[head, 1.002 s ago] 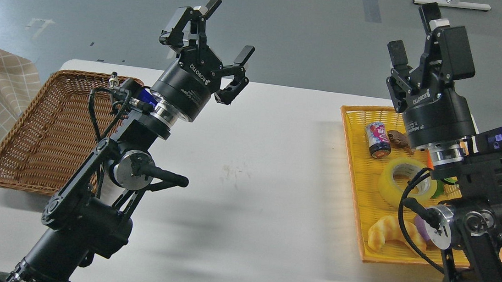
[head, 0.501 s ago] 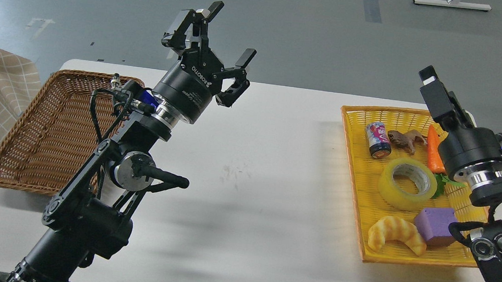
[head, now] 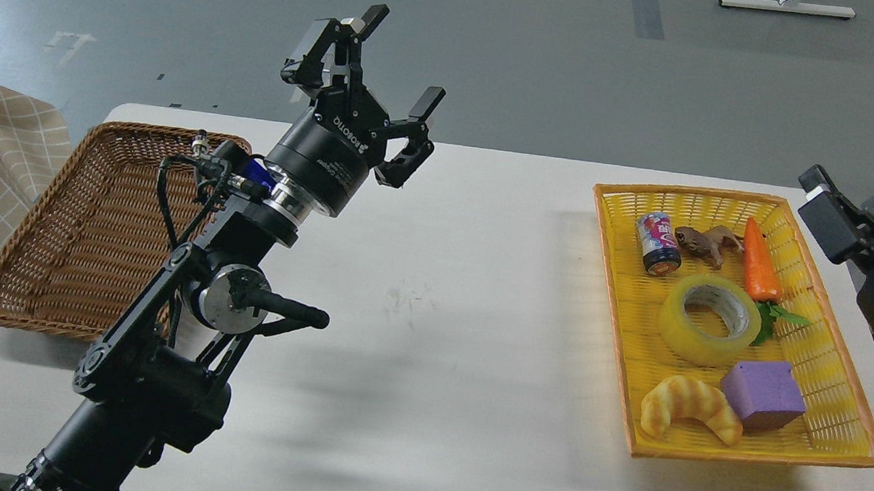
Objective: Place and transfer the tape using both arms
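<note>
Left pincer (head: 377, 75): spread wide, empty, raised to receive.
Right pincer (head: 845, 209): gap unclear, beside yellow tray (head: 857, 458).
Tape (head: 709, 319): flat in tray, ungrasped.

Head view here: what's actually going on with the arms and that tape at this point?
Nothing is being held. The tape lies flat in the yellow tray on the right side of the table, among a can, a carrot, a purple block and a croissant. The left gripper is raised with its jaws open, near the wicker basket. The right gripper is off the tray's right edge, too end-on to read. No pickup has begun.
</note>
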Robot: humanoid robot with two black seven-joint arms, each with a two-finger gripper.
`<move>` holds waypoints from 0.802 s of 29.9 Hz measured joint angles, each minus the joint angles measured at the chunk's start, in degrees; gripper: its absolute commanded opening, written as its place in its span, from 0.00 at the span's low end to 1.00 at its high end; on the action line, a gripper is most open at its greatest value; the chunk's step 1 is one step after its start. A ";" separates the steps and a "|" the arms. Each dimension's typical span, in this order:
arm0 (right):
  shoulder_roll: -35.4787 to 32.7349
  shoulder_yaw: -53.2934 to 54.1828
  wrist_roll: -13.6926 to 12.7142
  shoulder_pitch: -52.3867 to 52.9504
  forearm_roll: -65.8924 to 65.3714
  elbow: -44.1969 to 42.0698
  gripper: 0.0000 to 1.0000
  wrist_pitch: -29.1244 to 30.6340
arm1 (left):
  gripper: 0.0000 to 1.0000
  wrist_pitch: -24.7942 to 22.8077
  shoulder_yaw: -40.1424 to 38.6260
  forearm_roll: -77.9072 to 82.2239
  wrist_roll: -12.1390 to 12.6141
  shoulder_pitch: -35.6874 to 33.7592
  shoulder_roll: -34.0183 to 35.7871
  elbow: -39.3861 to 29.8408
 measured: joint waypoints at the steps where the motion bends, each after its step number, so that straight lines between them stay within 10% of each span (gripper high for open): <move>1: 0.13 0.29 0.29 -0.13 0.78 0.10 1.00 0.00 | 1.00 0.00 0.00 0.01 0.00 0.12 0.00 0.00; 14: -2.15 12.07 2.93 0.09 23.22 -0.15 0.96 11.32 | 1.00 -0.08 -0.19 0.03 -0.16 0.64 0.01 -0.17; 24: -2.70 11.82 2.59 -0.76 14.11 -2.14 0.94 12.92 | 1.00 -0.10 -0.17 0.02 -0.17 0.81 -0.01 -0.09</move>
